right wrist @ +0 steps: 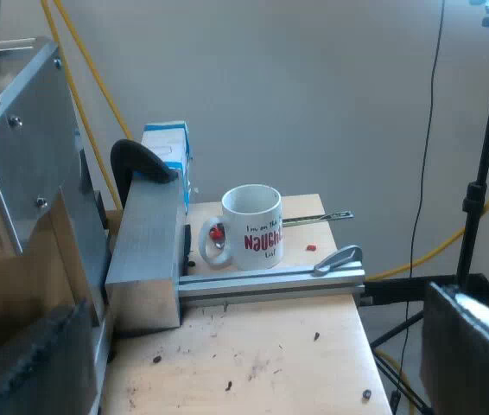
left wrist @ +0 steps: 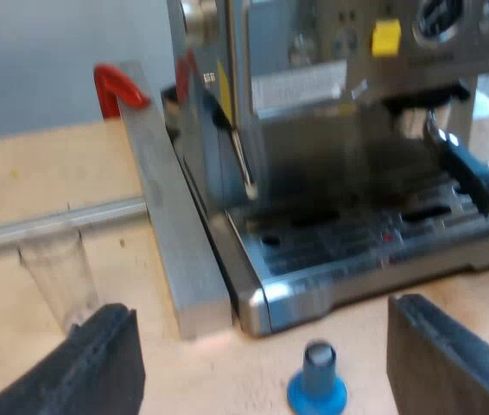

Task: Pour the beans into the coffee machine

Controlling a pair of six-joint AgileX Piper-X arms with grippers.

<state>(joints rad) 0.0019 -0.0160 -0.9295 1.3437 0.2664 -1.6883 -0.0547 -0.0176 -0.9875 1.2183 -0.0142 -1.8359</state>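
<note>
My right gripper (right wrist: 251, 359) is hovering with its fingers spread wide over a wooden table (right wrist: 305, 316) flecked with dark specks. A white mug (right wrist: 253, 226) is standing upright just behind an aluminium rail (right wrist: 270, 281), which is butting against a metal block (right wrist: 145, 259).

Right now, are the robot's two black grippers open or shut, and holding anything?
Left black-fingered gripper: open, holding nothing.
Right black-fingered gripper: open, holding nothing.
</note>
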